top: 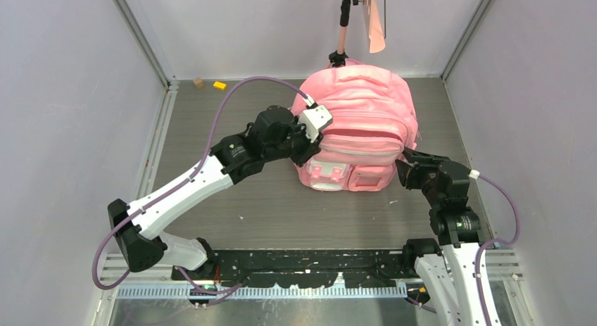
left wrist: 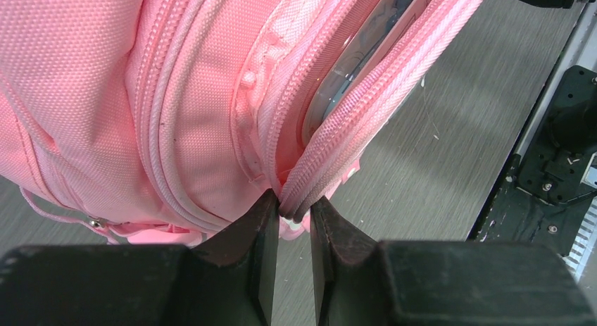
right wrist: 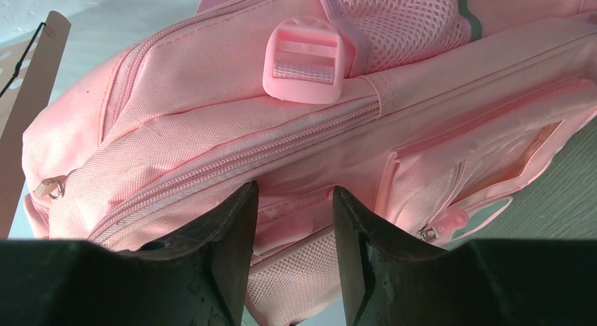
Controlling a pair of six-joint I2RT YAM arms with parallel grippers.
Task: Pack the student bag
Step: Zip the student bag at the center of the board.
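Note:
The student bag (top: 359, 122) is a big pink backpack lying at the middle back of the table, its front pockets facing the arms. My left gripper (top: 310, 151) is at its left side, shut on the pink zip edge (left wrist: 352, 122) of an open compartment, and something clear and shiny (left wrist: 355, 55) shows inside the gap. In the left wrist view the left gripper (left wrist: 294, 210) pinches that edge at its fingertips. My right gripper (top: 405, 167) is against the bag's right side. In the right wrist view the right gripper (right wrist: 294, 199) is open at the pink fabric (right wrist: 296, 213) below a pink buckle (right wrist: 306, 62).
A small yellow block (top: 220, 85) and a brown block (top: 198, 82) lie at the back left. A pink stand (top: 343, 30) with a hanging pink piece (top: 376, 23) rises behind the bag. Grey walls close the sides. A black rail (top: 303, 262) runs along the near edge.

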